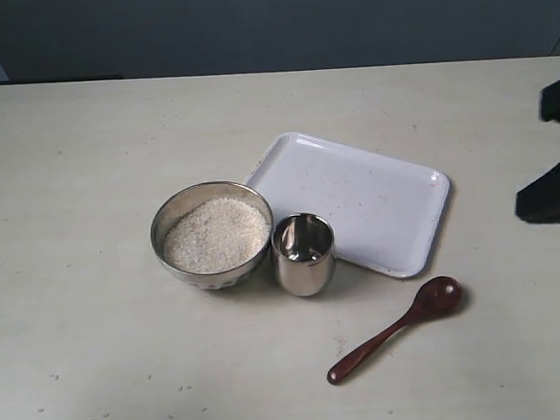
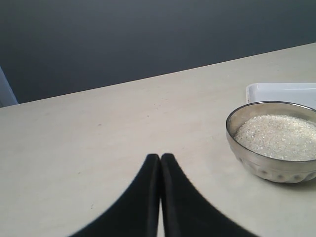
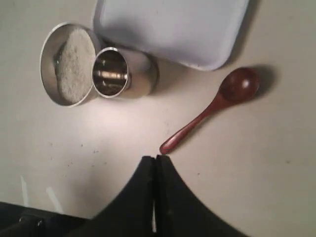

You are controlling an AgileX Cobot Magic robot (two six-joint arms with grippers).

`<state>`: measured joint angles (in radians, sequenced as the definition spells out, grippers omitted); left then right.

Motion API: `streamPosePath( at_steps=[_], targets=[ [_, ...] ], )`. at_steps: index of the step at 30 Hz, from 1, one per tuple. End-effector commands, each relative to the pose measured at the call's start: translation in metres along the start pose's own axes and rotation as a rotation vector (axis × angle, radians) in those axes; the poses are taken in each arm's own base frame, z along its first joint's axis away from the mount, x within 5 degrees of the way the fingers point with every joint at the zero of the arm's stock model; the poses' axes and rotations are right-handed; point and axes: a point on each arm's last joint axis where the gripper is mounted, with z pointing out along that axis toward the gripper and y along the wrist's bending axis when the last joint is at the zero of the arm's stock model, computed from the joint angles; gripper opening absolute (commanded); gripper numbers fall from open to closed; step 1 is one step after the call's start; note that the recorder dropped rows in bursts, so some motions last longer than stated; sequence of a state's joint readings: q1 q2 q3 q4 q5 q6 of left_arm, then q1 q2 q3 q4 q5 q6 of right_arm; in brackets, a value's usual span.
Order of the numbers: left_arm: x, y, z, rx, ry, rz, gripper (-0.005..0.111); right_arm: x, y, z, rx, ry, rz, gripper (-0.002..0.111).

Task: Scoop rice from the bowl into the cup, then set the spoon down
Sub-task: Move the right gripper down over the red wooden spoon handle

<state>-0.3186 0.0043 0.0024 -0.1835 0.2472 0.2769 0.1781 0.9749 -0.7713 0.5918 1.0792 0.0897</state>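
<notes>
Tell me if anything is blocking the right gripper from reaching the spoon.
Nothing visible does. The spoon lies alone on the table, with only bare surface between it and the right gripper; the cup and tray sit apart from it.

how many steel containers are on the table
2: the bowl, holding rice, beside the tray, and the cup next to the bowl, in front of the tray. Nothing seems to hide another.

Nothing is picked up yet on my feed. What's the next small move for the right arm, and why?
Probably open the right gripper and lower it over the handle of the wooden spoon. The gripper is shut and empty, and the spoon lies unheld with its handle end just ahead of the tips.
</notes>
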Motion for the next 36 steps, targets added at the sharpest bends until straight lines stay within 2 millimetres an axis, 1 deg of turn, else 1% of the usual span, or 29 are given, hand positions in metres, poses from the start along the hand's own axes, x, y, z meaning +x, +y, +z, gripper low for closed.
streamPosePath(
  at_steps=[1, 4, 8, 11, 13, 16, 19, 21, 23, 25, 28, 30, 32, 34, 36],
  targets=[
    [-0.002, 0.000, -0.001, 0.002, -0.013, -0.003, 0.001, 0.017, 0.016, 0.039, -0.021, 0.098, -0.010, -0.001],
    [-0.002, 0.000, -0.001, 0.002, -0.013, -0.003, 0.001, 0.029, 0.029, 0.063, -0.008, 0.128, -0.049, -0.001],
    [-0.002, 0.000, -0.001, 0.002, -0.013, -0.003, 0.001, 0.040, 0.038, 0.093, 0.097, 0.126, -0.057, -0.001],
    [-0.002, 0.000, -0.001, 0.002, -0.013, -0.003, 0.001, 0.045, 0.035, 0.116, 0.210, 0.131, -0.057, -0.001],
    [-0.002, 0.000, -0.001, 0.002, -0.013, -0.003, 0.001, 0.050, 0.033, 0.131, 0.262, 0.162, -0.024, -0.001],
    [-0.002, 0.000, -0.001, 0.002, -0.013, -0.003, 0.001, 0.054, 0.036, 0.155, 0.257, 0.171, -0.008, -0.001],
    [-0.002, 0.000, -0.001, 0.002, -0.013, -0.003, 0.001, 0.057, 0.038, 0.175, 0.233, 0.170, 0.047, -0.001],
    [-0.002, 0.000, -0.001, 0.002, -0.013, -0.003, 0.001, 0.059, 0.036, 0.186, 0.238, 0.181, 0.091, -0.001],
    [-0.002, 0.000, -0.001, 0.002, -0.013, -0.003, 0.001, 0.061, 0.033, 0.192, 0.261, 0.201, 0.076, -0.001],
    [-0.002, 0.000, -0.001, 0.002, -0.013, -0.003, 0.001, 0.061, 0.030, 0.194, 0.281, 0.214, -0.009, -0.001],
    [-0.002, 0.000, -0.001, 0.002, -0.013, -0.003, 0.001, 0.061, 0.029, 0.194, 0.281, 0.214, -0.051, -0.001],
    [-0.002, 0.000, -0.001, 0.002, -0.013, -0.003, 0.001, 0.060, 0.030, 0.194, 0.267, 0.224, -0.156, -0.001],
    [-0.002, 0.000, -0.001, 0.002, -0.013, -0.003, 0.001, 0.063, 0.028, 0.193, 0.254, 0.287, -0.411, -0.001],
    [-0.002, 0.000, -0.001, 0.002, -0.013, -0.003, 0.001, 0.067, 0.024, 0.190, 0.247, 0.388, -0.651, -0.001],
    [-0.002, 0.000, -0.001, 0.002, -0.013, -0.003, 0.001, 0.070, 0.021, 0.188, 0.236, 0.450, -0.792, -0.001]
  ],
)
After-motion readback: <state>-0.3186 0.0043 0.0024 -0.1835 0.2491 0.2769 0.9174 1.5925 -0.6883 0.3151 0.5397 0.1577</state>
